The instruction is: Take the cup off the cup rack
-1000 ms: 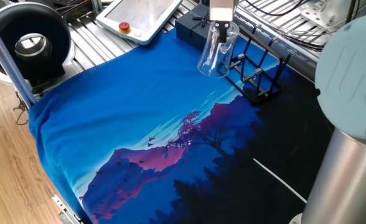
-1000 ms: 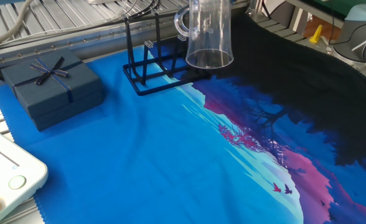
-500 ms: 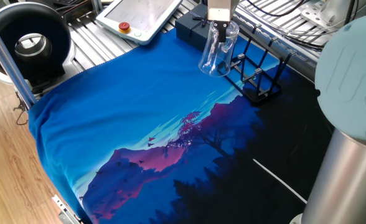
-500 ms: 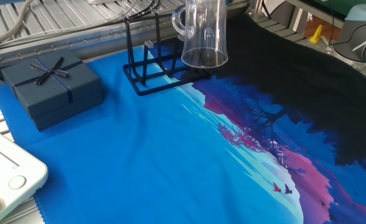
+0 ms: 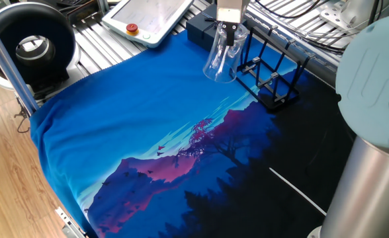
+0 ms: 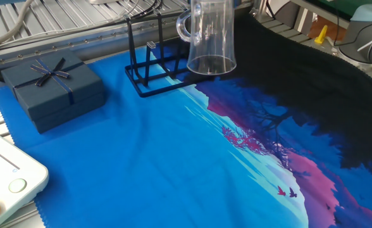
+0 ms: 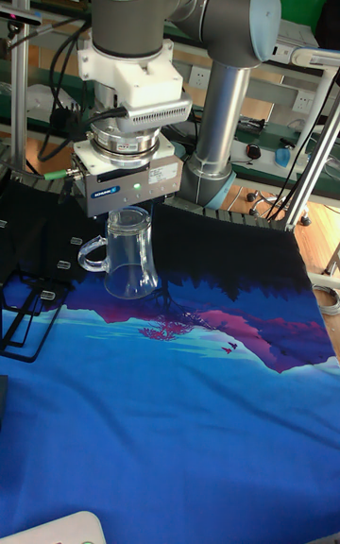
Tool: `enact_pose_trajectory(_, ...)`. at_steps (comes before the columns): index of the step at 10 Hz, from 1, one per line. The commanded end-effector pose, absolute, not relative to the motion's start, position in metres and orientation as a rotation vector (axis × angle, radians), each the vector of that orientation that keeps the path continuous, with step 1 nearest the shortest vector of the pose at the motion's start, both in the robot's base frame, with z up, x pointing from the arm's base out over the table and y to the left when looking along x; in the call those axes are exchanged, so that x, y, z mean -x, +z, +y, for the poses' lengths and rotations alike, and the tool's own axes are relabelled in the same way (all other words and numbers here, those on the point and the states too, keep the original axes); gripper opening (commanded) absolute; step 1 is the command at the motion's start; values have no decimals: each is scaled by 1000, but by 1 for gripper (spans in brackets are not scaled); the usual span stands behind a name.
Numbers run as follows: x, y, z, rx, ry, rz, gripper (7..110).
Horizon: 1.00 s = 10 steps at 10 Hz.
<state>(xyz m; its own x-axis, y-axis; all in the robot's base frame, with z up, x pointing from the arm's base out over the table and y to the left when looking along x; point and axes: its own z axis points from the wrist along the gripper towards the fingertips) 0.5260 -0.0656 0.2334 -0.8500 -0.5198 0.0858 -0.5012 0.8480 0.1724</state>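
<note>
**Above the cloth, cup off the rack**

Between the jaws: gripper [image 7: 129, 212] clamped on the cup [image 7: 127, 261] at its upper end, open mouth facing up, handle sideways toward the cup rack [image 6: 151, 60]. Cup hangs clear of the blue printed cloth [image 5: 148, 125], just beside the rack, not touching it. Navy gift box [image 6: 52, 88] sits further off on the worktop.

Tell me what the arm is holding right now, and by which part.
The tool grips the small clear glass mug by its upper end, handle to the side, clear of the cloth.
</note>
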Motion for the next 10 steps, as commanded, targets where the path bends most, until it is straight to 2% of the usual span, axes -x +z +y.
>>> enact_pose_trajectory(1, -535, 233, -64, -707, -207, -2954, 7)
enact_pose_trajectory(6, -535, 232, -66, -599, -156, -2963, 7)
enact_pose_trajectory(8, -540, 226, -51, -569, -78, -2931, 7)
enact_pose_trajectory(10, -552, 210, -24, -560, -81, -2946, 7)
